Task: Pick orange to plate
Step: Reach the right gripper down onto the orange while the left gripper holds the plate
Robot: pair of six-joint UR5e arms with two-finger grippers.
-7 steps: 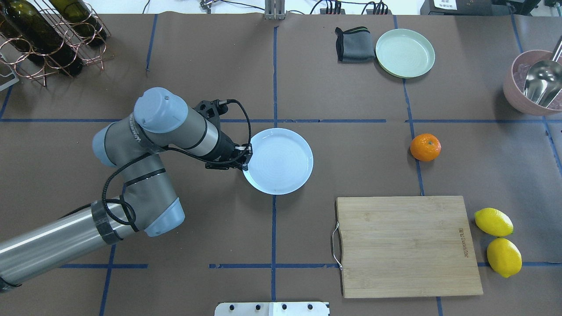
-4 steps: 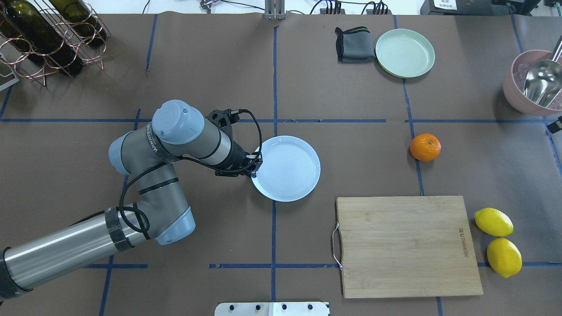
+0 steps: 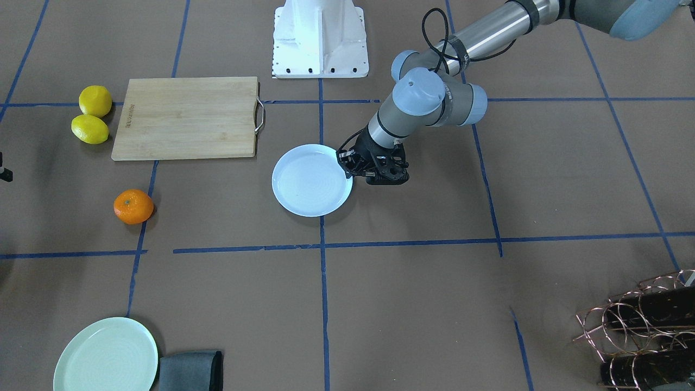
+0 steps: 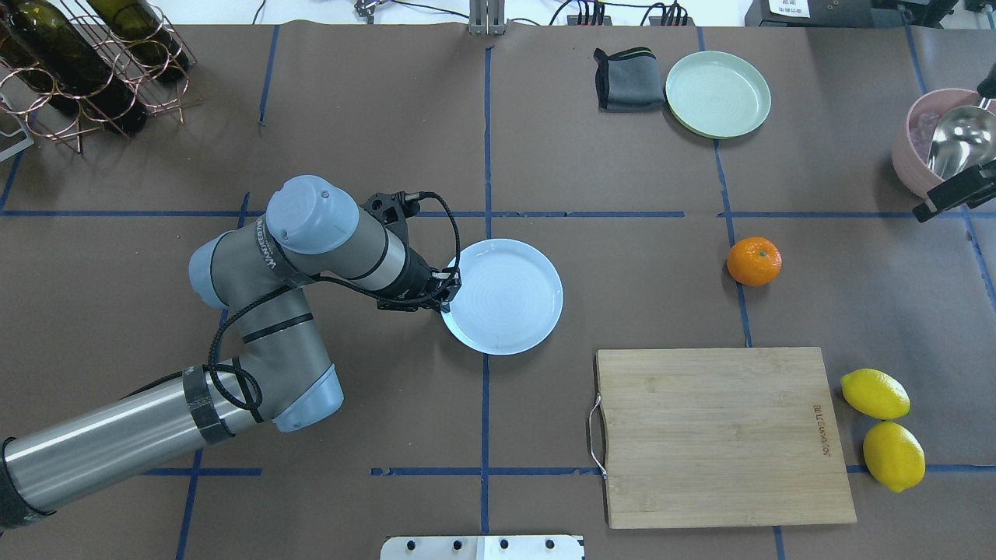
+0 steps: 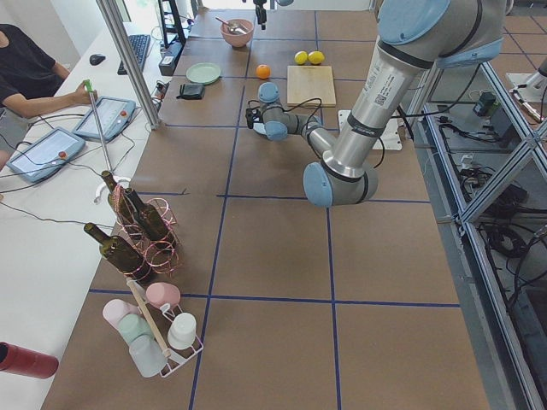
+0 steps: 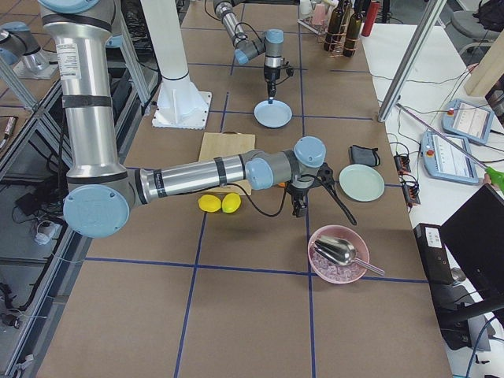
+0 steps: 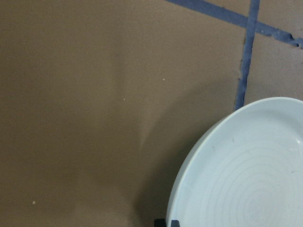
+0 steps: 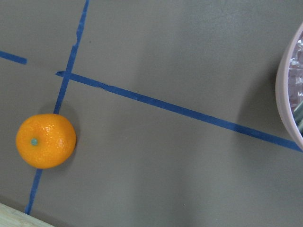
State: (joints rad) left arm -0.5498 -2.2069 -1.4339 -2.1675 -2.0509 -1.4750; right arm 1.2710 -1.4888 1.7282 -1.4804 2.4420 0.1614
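Note:
The orange (image 4: pixel 754 260) lies on a blue tape line at the table's right, alone; the right wrist view has it at lower left (image 8: pixel 46 140). The white plate (image 4: pixel 506 299) sits near the middle of the table. My left gripper (image 4: pixel 445 292) is at the plate's left rim, shut on it; its dark fingertips (image 7: pixel 166 222) show at that rim in the left wrist view. My right gripper (image 4: pixel 953 194) reaches in at the far right edge, above the table between the orange and the pink bowl. It is open.
A wooden cutting board (image 4: pixel 720 435) lies front right with two lemons (image 4: pixel 875 393) beside it. A pale green plate (image 4: pixel 717 93) and grey cloth (image 4: pixel 626 78) sit at the back. A pink bowl (image 4: pixel 918 163) with a metal scoop stands far right, a wine rack (image 4: pixel 78 62) back left.
My left gripper dragged the plate right and toward the robot, then back left a little. My right gripper has come into view at the right edge.

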